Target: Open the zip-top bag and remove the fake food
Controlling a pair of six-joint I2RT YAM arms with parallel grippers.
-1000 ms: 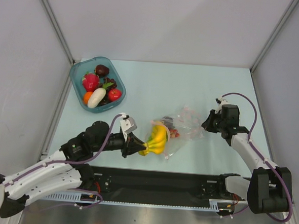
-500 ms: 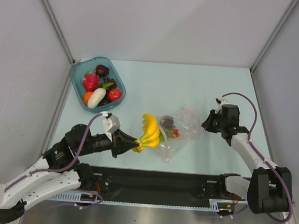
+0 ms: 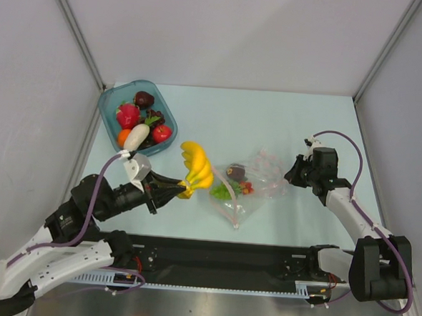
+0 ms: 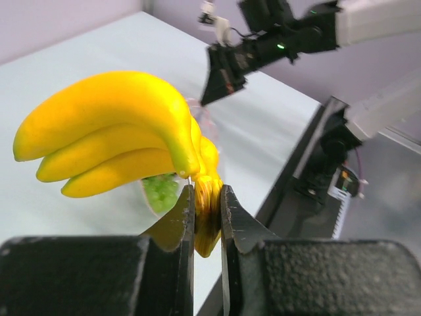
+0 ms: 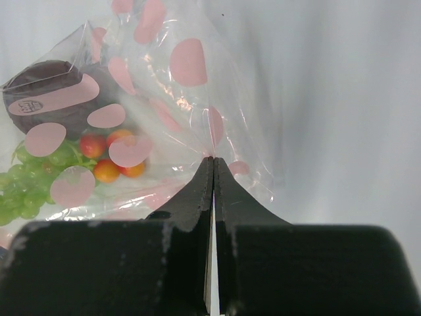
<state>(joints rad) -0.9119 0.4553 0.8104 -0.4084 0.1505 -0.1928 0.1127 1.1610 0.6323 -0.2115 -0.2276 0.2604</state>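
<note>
Banana's out now: a second ago the bunch (image 3: pixel 195 165) was sitting at the mouth of the bag (image 3: pixel 261 177), and my left arm has since pulled it up and off to the left, clear of the plastic.

Going left to right, the teal tray (image 3: pixel 103 108) sits in the back-left corner with a pile of toy fruit in it. Just right of that, my left gripper (image 3: pixel 180 191) is clamped on the banana's stem end, with the bunch hanging in the air between tray and bag.

Then comes the bag itself, lying mid-table. It has green grapes (image 3: pixel 220 191) at its left end, a dark purple piece (image 3: pixel 234 171) behind them, and a few little red and orange berries (image 3: pixel 246 187).

Over on the right, my right gripper (image 3: pixel 290 173) is pinched tight on the bag's far edge, anchoring it.

So I'd say the bag's open and one piece is out but not set down. The grapes, purple piece and berries are still to go.
</note>
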